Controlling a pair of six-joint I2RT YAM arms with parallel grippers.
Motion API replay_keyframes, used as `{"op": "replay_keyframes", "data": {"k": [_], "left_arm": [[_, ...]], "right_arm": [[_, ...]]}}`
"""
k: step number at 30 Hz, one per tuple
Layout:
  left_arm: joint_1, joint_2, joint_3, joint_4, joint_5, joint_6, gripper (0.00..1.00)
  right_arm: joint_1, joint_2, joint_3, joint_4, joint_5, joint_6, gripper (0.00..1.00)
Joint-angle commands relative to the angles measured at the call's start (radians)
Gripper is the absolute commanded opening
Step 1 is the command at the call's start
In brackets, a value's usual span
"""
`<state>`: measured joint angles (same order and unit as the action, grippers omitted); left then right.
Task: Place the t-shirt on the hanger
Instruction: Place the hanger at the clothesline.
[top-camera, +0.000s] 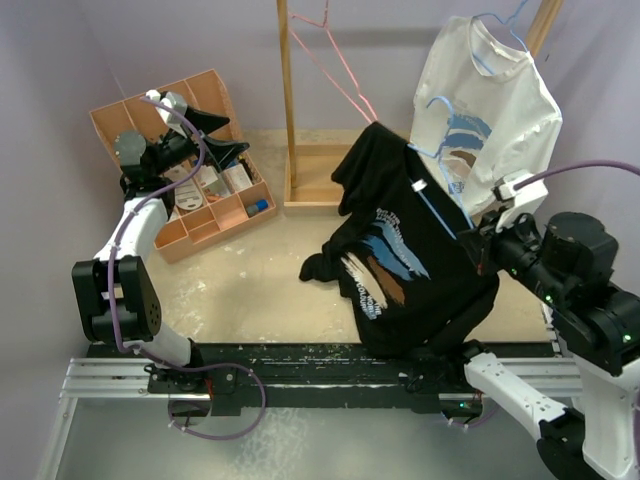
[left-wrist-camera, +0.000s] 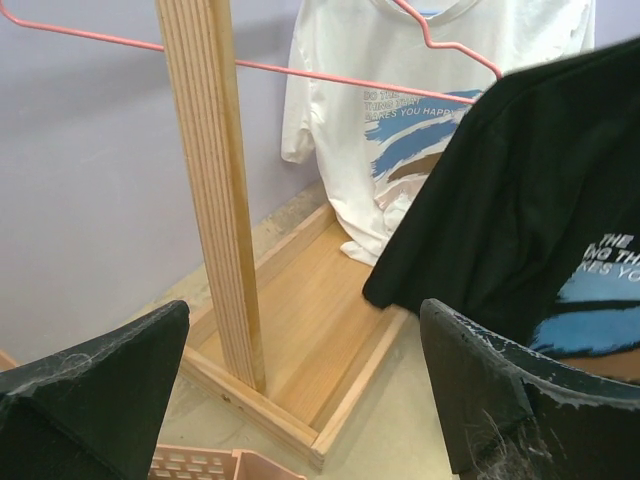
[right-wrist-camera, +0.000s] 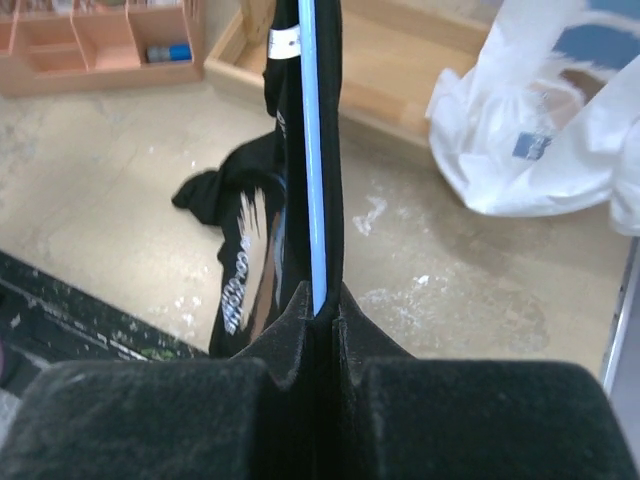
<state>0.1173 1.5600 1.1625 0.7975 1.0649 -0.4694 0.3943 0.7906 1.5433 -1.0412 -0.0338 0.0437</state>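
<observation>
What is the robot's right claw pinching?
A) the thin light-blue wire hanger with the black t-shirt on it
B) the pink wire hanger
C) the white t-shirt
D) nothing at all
A: in the right wrist view the right gripper is closed on the thin light-blue wire hanger, with the black cloth t-shirt draped over it.

Top view: you get hook and slanting sides of hanger (top-camera: 437, 208); only part lies buried under t-shirt (top-camera: 405, 285). Right gripper (top-camera: 480, 244) fingertips are lost against black cloth, mid right. White t-shirt (top-camera: 500, 100) lower edge is hidden behind that arm. Organizer box (top-camera: 210, 235) contents are too small for you to name. Left wrist view: t-shirt lettering is cut by right edge, pink hanger (left-wrist-camera: 300, 72) upper part by top edge. Right wrist view: hanger wire vanishes between fingers (right-wrist-camera: 285, 340), bottom centre.
</observation>
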Motion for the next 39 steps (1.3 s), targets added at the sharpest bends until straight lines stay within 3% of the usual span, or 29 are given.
{"op": "replay_keyframes", "data": {"k": [1, 18, 29, 39], "left_arm": [[0.002, -0.036, -0.018, 0.029, -0.019, 0.005, 1.0], [0.002, -0.024, -0.05, 0.047, -0.017, 0.003, 1.0], [0.001, -0.019, -0.058, 0.057, -0.013, -0.004, 1.0], [-0.003, -0.015, -0.076, 0.059, -0.008, 0.007, 1.0]], "right_arm": [[-0.002, 0.031, 0.153, 0.051, 0.131, 0.048, 0.0], [-0.002, 0.21, 0.664, 0.005, 0.333, -0.018, 0.0], [-0.002, 0.177, 0.668, -0.045, 0.533, -0.011, 0.0], [-0.002, 0.327, 0.594, -0.018, 0.365, -0.024, 0.0]]}}
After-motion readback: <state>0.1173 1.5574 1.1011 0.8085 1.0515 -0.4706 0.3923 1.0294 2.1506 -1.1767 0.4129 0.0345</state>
